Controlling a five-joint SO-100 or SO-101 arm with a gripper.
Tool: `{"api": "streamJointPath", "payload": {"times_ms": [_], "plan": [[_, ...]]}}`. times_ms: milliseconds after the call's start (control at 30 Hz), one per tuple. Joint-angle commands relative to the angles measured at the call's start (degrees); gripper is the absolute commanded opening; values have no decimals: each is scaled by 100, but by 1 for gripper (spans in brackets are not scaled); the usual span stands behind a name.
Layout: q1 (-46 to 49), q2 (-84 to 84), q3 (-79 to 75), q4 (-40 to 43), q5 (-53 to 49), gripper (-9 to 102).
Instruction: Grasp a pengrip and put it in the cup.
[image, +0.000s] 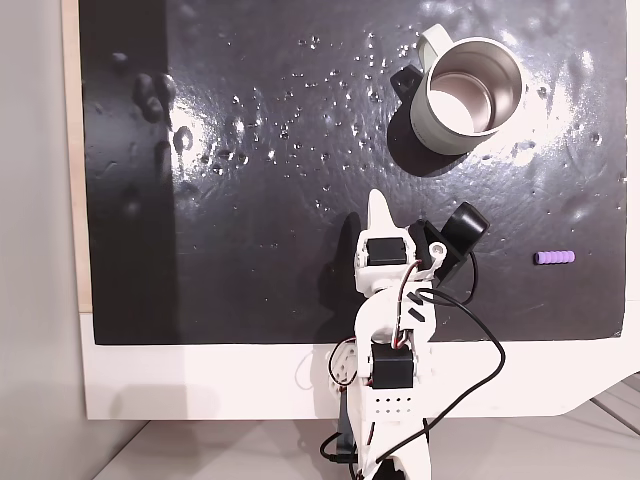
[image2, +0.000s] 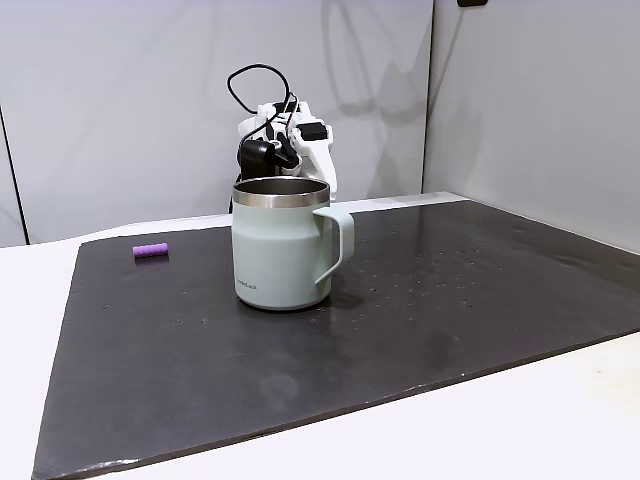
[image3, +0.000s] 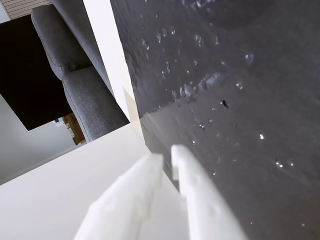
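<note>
We see a black mat (image: 300, 200) on a white table (image: 200, 390), grey panels behind. The cup (image: 465, 95) stands near the mat's top right corner in a fixed view, handle toward the top edge. The pengrip (image: 555, 258) lies by the right edge, well apart from the cup. The gripper (image3: 166, 159) is clenched, its 2 white fingers (image3: 192, 185) nearly touching and holding nothing.

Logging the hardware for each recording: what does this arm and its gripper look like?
The arm is built of white plastic segments with black boxy motors set into them. Thin black cables loop loosely off its side, with a bit of red wire near the middle. A black round camera sits beside the wrist. The gripper has two flat, pointed white fingers.
</note>
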Motion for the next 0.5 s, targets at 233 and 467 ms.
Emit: {"api": "streamJointPath", "payload": {"times_ms": [233, 467], "plan": [[70, 62, 299, -149, 97, 0], [-44, 62, 70, 132, -18, 0]]}}
